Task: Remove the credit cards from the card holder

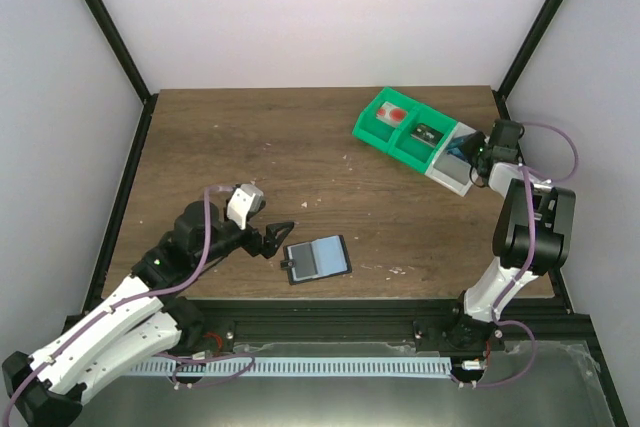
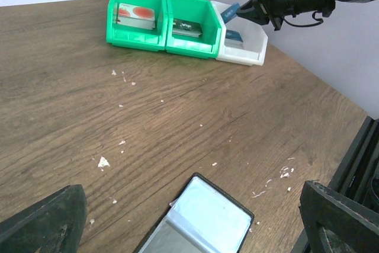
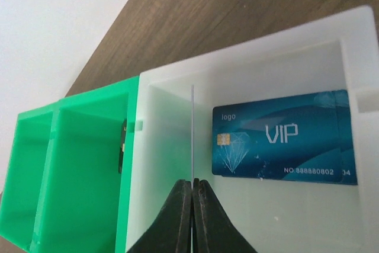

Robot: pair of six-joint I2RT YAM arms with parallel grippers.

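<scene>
The card holder lies flat on the wooden table, black-rimmed with a pale blue-grey face, and in the left wrist view the card holder sits between my spread fingers. My left gripper is open just left of it and holds nothing. My right gripper is shut on a thin credit card seen edge-on, held over the white bin. In the left wrist view that held card looks blue. A blue VIP card lies flat inside the white bin.
Two green bins adjoin the white bin at the back right. One green bin holds a red-and-white card, the other a dark card. Small white specks dot the wood. Black frame posts stand at the table corners.
</scene>
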